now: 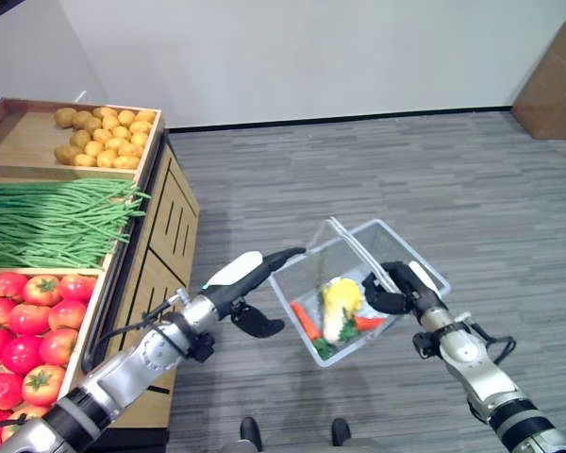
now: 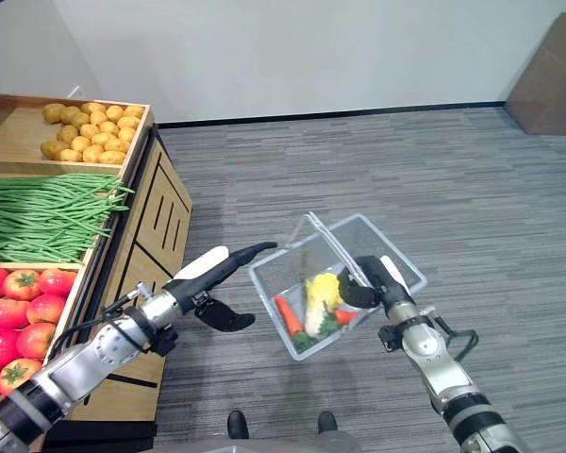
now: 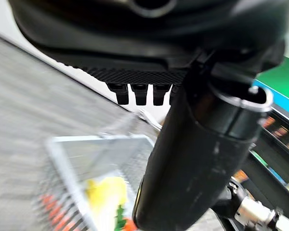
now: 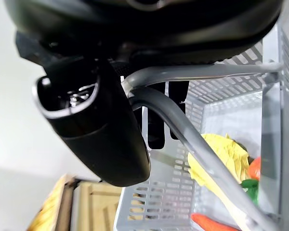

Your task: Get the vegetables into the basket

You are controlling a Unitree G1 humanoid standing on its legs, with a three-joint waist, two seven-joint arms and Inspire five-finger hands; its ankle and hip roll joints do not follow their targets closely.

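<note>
We note basket hung right of produce stand, handles gripped by right hand; left hand spread, empty, between stand and basket; vegetables already inside.

Basket hangs over the floor, right of the stand, holding carrots and a cabbage. On the stand: potatoes at the back, beans in the middle, tomatoes in front.

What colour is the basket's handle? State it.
Grey handle, best in the right wrist view.
</note>
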